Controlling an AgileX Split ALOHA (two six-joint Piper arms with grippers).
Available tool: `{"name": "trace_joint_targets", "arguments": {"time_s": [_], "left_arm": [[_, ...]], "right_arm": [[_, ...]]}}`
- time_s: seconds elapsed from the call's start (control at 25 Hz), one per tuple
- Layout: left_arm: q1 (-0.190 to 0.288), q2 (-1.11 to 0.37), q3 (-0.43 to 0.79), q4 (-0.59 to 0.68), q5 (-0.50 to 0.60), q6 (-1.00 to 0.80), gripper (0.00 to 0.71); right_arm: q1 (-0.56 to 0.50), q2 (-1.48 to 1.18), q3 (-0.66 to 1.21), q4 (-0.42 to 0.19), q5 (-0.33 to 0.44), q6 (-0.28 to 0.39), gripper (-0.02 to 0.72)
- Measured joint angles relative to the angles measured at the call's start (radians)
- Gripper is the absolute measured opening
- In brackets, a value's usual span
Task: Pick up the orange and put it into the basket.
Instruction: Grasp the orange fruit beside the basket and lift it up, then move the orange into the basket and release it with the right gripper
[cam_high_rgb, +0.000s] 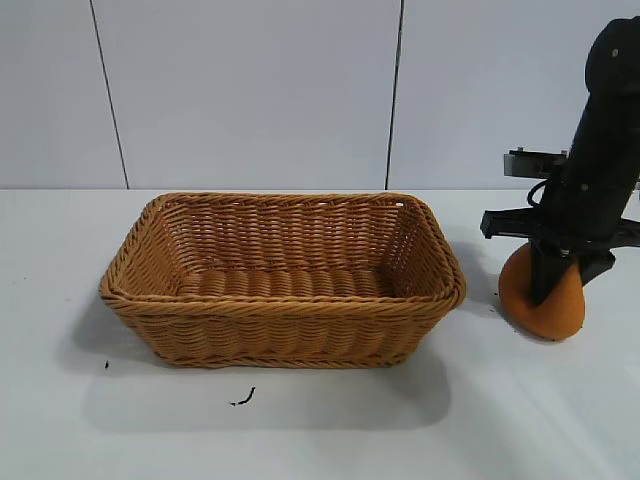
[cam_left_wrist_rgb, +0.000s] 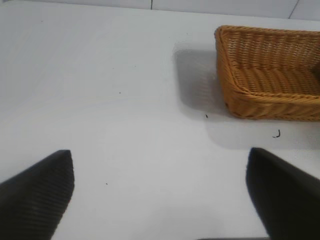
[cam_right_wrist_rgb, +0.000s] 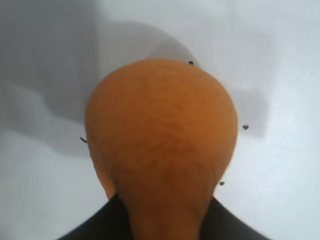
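Wicker dominates the exterior view: a tan-brown rectangular woven basket (cam_high_rgb: 282, 280) with rounded corners, flaring sides and braided rim sits centre frame on a white table (cam_high_rgb: 320, 430). At right, the black right gripper (cam_high_rgb: 548, 285) points down, its fingers clamped on a matte dull-orange, rough-skinned lumpy orange (cam_high_rgb: 545, 305) resting on the table beside the basket. Only the right wrist view shows the fruit's tapering neck between the fingers. Only the left wrist view shows the left gripper (cam_left_wrist_rgb: 160, 192), fingers spread wide over bare tabletop.
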Motion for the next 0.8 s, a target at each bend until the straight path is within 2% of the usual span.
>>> {"name": "trace_joint_targets", "arguments": {"time_s": [0.52,0.8], "left_arm": [[0.0,0.0,0.0,0.0,0.0,0.0,0.672],[0.0,0.0,0.0,0.0,0.0,0.0,0.672]], "right_arm": [[0.0,-0.207,-0.001,0.001,0.031,-0.013,0.106],[0.0,-0.305,-0.095,0.003,0.141,-0.044,0.106]]}}
